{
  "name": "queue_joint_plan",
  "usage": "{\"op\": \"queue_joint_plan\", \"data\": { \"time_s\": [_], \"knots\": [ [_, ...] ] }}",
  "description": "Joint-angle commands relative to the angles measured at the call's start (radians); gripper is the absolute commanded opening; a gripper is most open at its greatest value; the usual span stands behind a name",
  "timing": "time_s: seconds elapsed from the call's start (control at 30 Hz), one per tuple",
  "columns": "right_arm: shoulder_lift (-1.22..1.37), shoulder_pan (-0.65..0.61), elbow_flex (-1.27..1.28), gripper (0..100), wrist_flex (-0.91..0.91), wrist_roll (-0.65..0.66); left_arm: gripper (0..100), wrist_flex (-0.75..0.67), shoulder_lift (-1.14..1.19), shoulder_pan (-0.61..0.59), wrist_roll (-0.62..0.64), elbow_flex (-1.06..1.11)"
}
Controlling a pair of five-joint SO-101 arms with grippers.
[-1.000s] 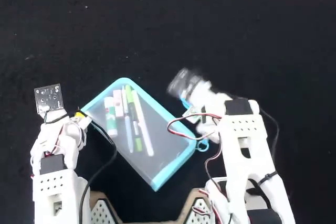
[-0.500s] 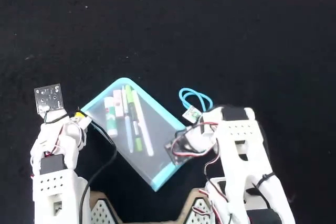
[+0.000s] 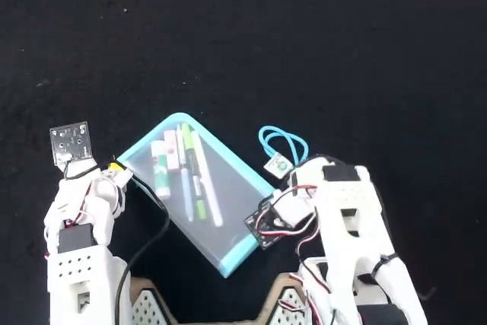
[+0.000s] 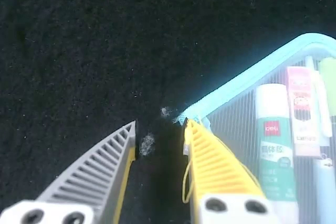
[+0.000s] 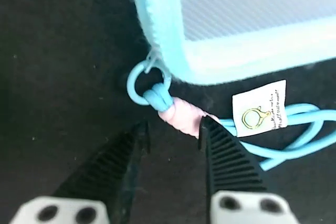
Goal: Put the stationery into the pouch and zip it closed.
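While it lies cornerwise on the table, the translucent rectangular pouch (image 3: 232,215) with light-blue fabric trim holds five pieces of stationery side by side: one white glue stick (image 3: 160,171) with a green label, one small pink-and-white block (image 3: 171,150) and three slim pens (image 3: 207,184), one of them green-ended. Whether the zip is drawn along its full length cannot be made out. From the corner nearest the right arm hangs one light-blue plastic ring (image 5: 148,84), joined through a short pink sleeve (image 5: 181,119) to one looped light-blue cord (image 3: 283,142) bearing one white paper tag (image 3: 278,165). The right gripper (image 5: 173,129) sits low over the cloth with its two black fingers spread, the pink sleeve at their tips. At the opposite corner the left gripper (image 4: 160,132) has its fingers parted too, the yellow one against the pouch's trim, the grey one on bare cloth just beside it. Pouch and both white arms (image 3: 346,218) crowd the near edge; the black cloth (image 3: 304,58) runs wide beyond them to the far edge
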Motion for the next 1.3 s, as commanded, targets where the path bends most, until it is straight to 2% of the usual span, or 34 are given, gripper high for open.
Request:
{"op": "queue_joint_plan", "data": {
  "time_s": [0.0, 0.13, 0.27, 0.47, 0.6, 0.7, 0.73, 0.9, 1.13, 1.27],
  "knots": [
    [0.001, 0.008, 0.076, 14.8, -0.097, 0.012, 16, 0.005, -0.014, -0.002, 0.002, -0.022],
    [-0.005, 0.009, 0.111, 14.8, -0.199, -0.034, 16, 0.005, -0.014, -0.002, 0.002, -0.022],
    [-0.005, 0.003, 0.102, 14.8, -0.201, -0.075, 16, 0.003, -0.014, -0.002, 0.002, -0.022],
    [0.001, -0.135, 0.15, 14.5, -0.21, -0.189, 16, 0.003, -0.014, -0.002, 0.002, -0.022],
    [-0.004, -0.16, 0.165, 14.2, -0.21, -0.199, 16, 0.006, -0.014, -0.002, 0.002, -0.022],
    [-0.005, -0.15, 0.16, 5.1, -0.21, -0.229, 16, 0.006, -0.014, -0.002, 0.002, -0.022],
    [-0.007, -0.147, 0.154, 0.4, -0.212, -0.265, 16, 0.006, -0.014, -0.002, 0.002, -0.022],
    [-0.007, -0.138, 0.051, 1.2, -0.199, -0.535, 16, 0.006, -0.014, -0.002, 0.002, -0.022],
    [-0.007, -0.135, -0.007, 1.0, -0.164, -1.04, 16, 0.006, -0.014, -0.002, 0.002, -0.022],
    [-0.007, -0.14, -0.116, 1.0, 0.031, -1.091, 16, 0.006, -0.014, -0.002, 0.002, -0.022]
  ]
}}
